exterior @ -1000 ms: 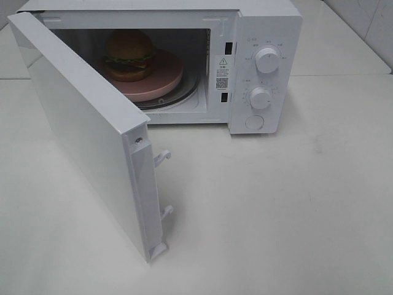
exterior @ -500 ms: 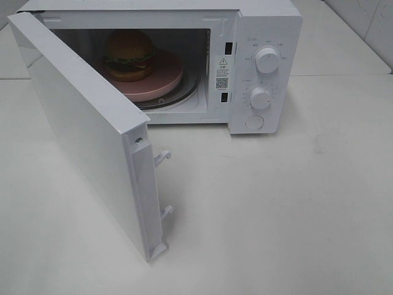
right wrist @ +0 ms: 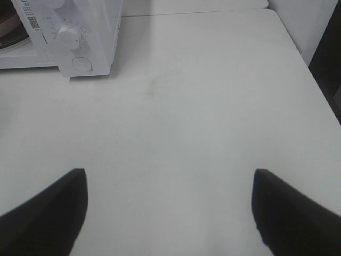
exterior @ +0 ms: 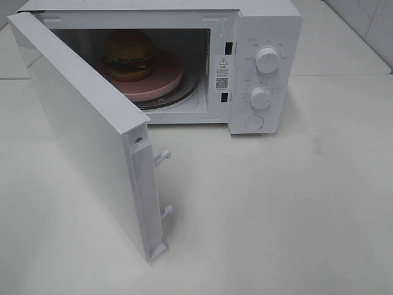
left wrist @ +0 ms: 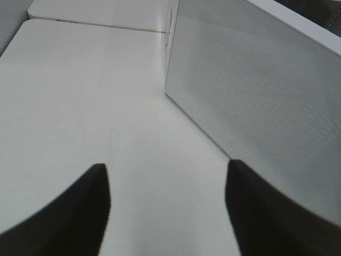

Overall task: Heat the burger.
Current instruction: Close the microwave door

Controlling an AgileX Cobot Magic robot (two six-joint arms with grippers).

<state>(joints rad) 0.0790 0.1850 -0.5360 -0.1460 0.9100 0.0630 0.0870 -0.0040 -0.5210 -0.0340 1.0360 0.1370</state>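
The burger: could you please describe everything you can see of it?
The burger has a glossy golden-brown domed bun, a green lettuce frill, a red layer and a dark patty. It sits upright and whole on the left part of a pink plate inside the microwave, whose door stands open. Only the plate touches it.

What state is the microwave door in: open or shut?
Open: the door stands angled away from the microwave, latch hooks free; the burger on its pink plate shows inside.

warning triangle, QR code, on microwave sticker
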